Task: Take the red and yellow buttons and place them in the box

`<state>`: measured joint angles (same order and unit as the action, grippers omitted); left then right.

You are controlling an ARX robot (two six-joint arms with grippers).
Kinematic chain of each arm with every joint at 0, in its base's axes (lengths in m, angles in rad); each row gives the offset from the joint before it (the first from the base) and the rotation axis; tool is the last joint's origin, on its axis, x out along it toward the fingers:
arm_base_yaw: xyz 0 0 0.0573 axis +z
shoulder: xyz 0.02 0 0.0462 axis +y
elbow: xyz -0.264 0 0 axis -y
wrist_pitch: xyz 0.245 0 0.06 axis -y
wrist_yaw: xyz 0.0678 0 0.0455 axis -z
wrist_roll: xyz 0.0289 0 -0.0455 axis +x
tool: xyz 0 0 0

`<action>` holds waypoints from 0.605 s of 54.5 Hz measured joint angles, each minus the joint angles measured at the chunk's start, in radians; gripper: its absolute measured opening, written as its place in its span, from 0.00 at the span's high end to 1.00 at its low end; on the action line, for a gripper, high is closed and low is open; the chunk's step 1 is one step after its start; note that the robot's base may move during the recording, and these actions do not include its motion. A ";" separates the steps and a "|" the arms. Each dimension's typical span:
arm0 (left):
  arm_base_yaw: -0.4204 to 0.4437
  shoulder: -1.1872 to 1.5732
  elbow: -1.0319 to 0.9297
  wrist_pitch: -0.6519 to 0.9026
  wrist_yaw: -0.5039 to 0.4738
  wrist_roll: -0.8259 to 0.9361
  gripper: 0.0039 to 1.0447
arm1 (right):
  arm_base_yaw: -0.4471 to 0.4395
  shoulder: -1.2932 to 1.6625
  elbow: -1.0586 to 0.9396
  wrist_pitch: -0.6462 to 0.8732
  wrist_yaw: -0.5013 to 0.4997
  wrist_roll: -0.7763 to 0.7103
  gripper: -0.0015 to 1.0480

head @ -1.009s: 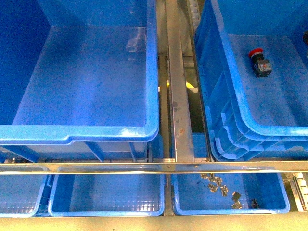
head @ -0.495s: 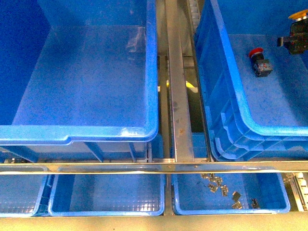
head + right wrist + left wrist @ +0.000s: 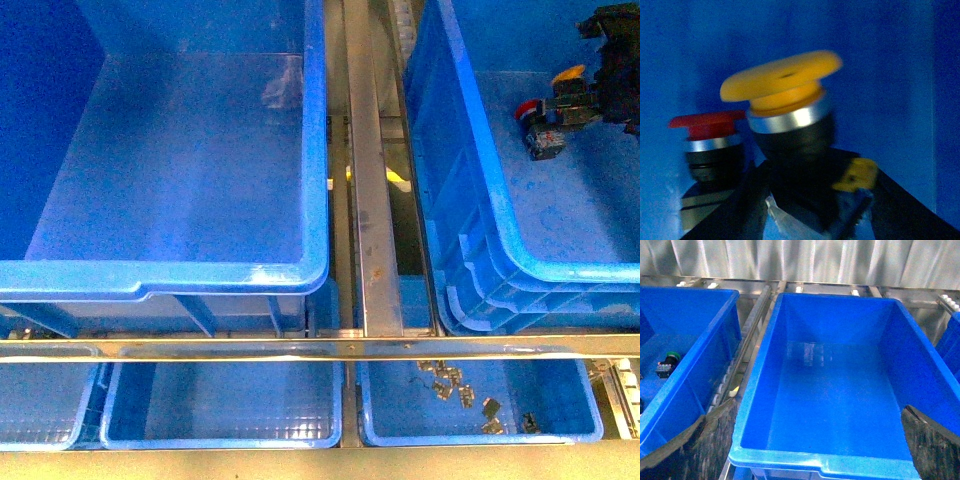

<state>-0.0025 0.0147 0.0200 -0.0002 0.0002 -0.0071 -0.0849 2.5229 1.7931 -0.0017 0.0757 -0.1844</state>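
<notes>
My right gripper point(image 3: 590, 92) is shut on the yellow button point(image 3: 571, 74) and holds it low inside the large blue box point(image 3: 590, 205) on the right. A red button point(image 3: 540, 125) lies on the box floor just beside it. In the right wrist view the yellow button point(image 3: 785, 100) stands cap-up in my gripper point(image 3: 810, 200), with the red button point(image 3: 707, 135) close beside it and the box wall point(image 3: 890, 75) behind. My left gripper point(image 3: 820, 450) is open and empty, out of the front view, above another large blue crate point(image 3: 835, 390).
A second large blue crate point(image 3: 180, 170) stands on the left, a metal rail point(image 3: 370, 200) between the two. Shallow blue trays point(image 3: 220, 405) sit below a front bar; one point(image 3: 575, 400) holds small metal parts. A green-capped switch point(image 3: 667, 362) lies in a further crate.
My right gripper came in from the right with the yellow button and moved down and left to beside the red button. The red button has not moved.
</notes>
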 joint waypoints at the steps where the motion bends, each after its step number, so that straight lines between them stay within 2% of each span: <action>1: 0.000 0.000 0.000 0.000 0.000 0.000 0.07 | 0.001 0.001 0.002 -0.003 0.004 0.000 0.43; 8: 0.000 0.000 0.000 0.000 0.000 0.000 0.07 | 0.008 -0.006 -0.014 0.027 0.011 -0.014 0.17; 13: 0.000 0.000 0.000 0.000 0.000 0.000 0.07 | 0.008 -0.039 -0.070 0.073 0.008 -0.013 0.05; 19: 0.000 0.000 0.000 0.000 0.000 0.000 0.07 | 0.005 -0.174 -0.256 0.205 -0.025 0.018 0.06; 24: 0.000 0.000 0.000 0.000 0.000 0.000 0.07 | 0.006 -0.375 -0.476 0.315 -0.052 0.104 0.06; 30: 0.000 0.000 0.000 0.000 0.000 0.000 0.07 | 0.014 -0.610 -0.725 0.391 -0.063 0.257 0.06; 33: 0.000 0.000 0.000 0.000 0.000 0.000 0.07 | 0.024 -0.745 -0.875 0.422 -0.029 0.358 0.06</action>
<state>-0.0025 0.0147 0.0200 -0.0002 0.0002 -0.0067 -0.0605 1.7775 0.9184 0.4206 0.0463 0.1734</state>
